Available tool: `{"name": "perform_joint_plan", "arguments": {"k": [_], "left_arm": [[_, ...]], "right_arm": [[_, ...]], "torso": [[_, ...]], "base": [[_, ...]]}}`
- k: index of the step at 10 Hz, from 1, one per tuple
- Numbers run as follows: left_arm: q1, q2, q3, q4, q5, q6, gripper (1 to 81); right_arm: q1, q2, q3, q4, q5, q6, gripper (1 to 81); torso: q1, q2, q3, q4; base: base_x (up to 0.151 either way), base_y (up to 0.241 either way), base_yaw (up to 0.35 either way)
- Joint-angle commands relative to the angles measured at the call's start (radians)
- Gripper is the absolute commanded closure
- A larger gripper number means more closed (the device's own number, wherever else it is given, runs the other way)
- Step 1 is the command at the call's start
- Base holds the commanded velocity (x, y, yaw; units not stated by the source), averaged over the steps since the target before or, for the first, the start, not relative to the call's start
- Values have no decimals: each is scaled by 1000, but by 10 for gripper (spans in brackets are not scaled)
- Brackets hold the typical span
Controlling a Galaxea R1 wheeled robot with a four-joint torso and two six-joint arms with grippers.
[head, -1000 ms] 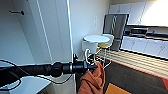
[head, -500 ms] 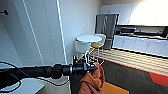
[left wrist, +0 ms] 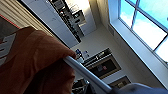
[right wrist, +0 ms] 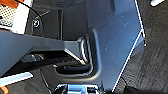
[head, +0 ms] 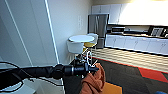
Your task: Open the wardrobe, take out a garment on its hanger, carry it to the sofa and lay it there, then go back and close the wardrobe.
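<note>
My left arm reaches in from the left in the head view, and the left gripper (head: 93, 68) is shut on the thin white hanger (head: 89, 59), whose curved hook rises just above it. The bright orange garment (head: 94, 80) hangs from the hanger below the gripper, clear of the floor. The left wrist view shows the orange garment (left wrist: 32, 57) close up with a white mark on it, and the hanger's white bar (left wrist: 85, 72) runs along its edge. A tall white panel (head: 30, 32) stands close on my left; I cannot tell whether it belongs to the wardrobe.
A round white table (head: 81, 38) with white and yellow stools (head: 75, 47) stands ahead by the wall. Beyond it are a steel fridge (head: 98, 26) and white kitchen cabinets (head: 135, 42). Dark carpet (head: 125, 75) with red patches spreads to the right. The right wrist view shows my own base over dark carpet.
The whole head picture has slid left, so the camera has turned right. The hanger and orange garment stay in my left gripper, at the same place in the view.
</note>
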Motion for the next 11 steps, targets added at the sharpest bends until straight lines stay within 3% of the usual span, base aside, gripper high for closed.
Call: {"name": "perform_joint_plan", "arguments": {"k": [1,11], "left_arm": [[-171,0,25,28,-93,3,811],[-151,-14,25,33,-90,3,811]], "right_arm": [[22,-8,7,-8,-56,-5,10],[15,-3,0,-5,-46,-6,10]], "torso": [[0,0,0,0],[0,0,0,0]], "base": [[0,0,-213],[0,0,-216]]}}
